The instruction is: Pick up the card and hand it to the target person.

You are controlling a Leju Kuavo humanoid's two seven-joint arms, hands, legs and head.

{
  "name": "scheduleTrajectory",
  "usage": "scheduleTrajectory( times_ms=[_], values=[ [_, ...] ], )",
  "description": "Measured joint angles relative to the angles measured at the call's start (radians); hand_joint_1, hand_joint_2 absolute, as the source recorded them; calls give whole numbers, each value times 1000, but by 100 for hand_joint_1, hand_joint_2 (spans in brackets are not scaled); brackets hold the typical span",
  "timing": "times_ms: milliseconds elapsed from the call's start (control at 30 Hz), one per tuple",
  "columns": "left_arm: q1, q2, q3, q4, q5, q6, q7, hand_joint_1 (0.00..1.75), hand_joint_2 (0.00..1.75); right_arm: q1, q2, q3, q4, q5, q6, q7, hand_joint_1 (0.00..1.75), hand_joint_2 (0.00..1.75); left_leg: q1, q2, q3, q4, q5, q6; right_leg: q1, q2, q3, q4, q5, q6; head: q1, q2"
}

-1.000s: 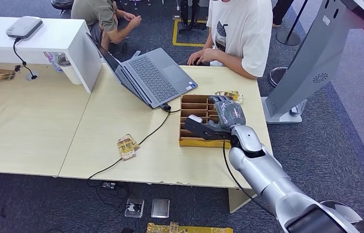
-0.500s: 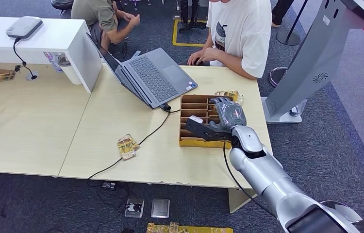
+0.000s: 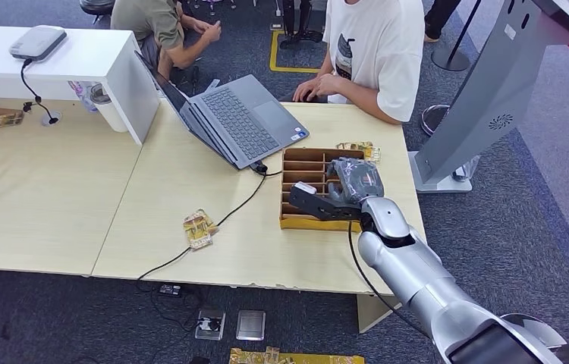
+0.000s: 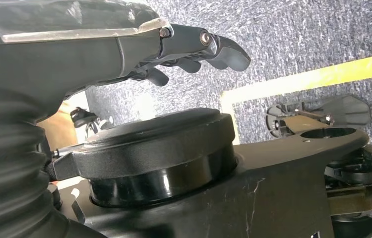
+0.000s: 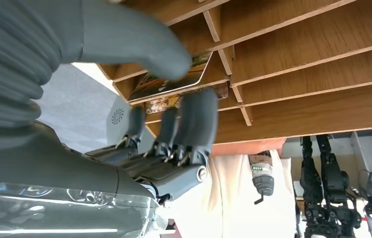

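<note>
A wooden box (image 3: 304, 158) with several slots stands on the table's right side. My right hand (image 3: 353, 182) reaches into it from the near side. In the right wrist view a dark, glossy card (image 5: 174, 83) sits in a slot of the box (image 5: 313, 49). The thumb (image 5: 139, 44) presses on one face of the card and the fingers (image 5: 196, 116) lie against its other side, so the right hand (image 5: 174, 129) pinches it. A person in a white shirt (image 3: 376, 53) sits just beyond the box, his hands on his lap. My left hand (image 4: 124, 44) hangs over the carpet holding nothing, its fingers loosely apart.
An open laptop (image 3: 243, 117) lies left of the box, its black cable (image 3: 228, 212) running to the table's front edge past a gold packet (image 3: 199, 229). Another gold packet (image 3: 359, 147) lies behind the box. A grey kiosk (image 3: 486, 91) stands right. A second person (image 3: 160, 30) sits at the back.
My right hand has stayed at about the same height in the wooden box. The people and the things on the table have stayed where they were.
</note>
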Motion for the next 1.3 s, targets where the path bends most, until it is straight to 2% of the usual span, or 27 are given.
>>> scheduleTrajectory(
  times_ms=[200,900,1300],
  values=[
    [0,0,0,0,0,0,0,0,175,-2,0,0,3,-1,-5,-6,163,175,0,0,0,0,0,0,0,0,0,0,0,0,0,0],
    [-2,0,0,0,-1,4,8,0,175,-7,-3,0,2,-4,-9,-7,158,175,0,0,0,0,0,0,0,0,0,0,0,0,0,0],
    [-4,0,0,0,-1,3,1,0,175,-27,-30,-6,-75,-17,-8,16,154,175,0,0,0,0,0,0,0,0,0,0,0,0,0,0]
  ],
)
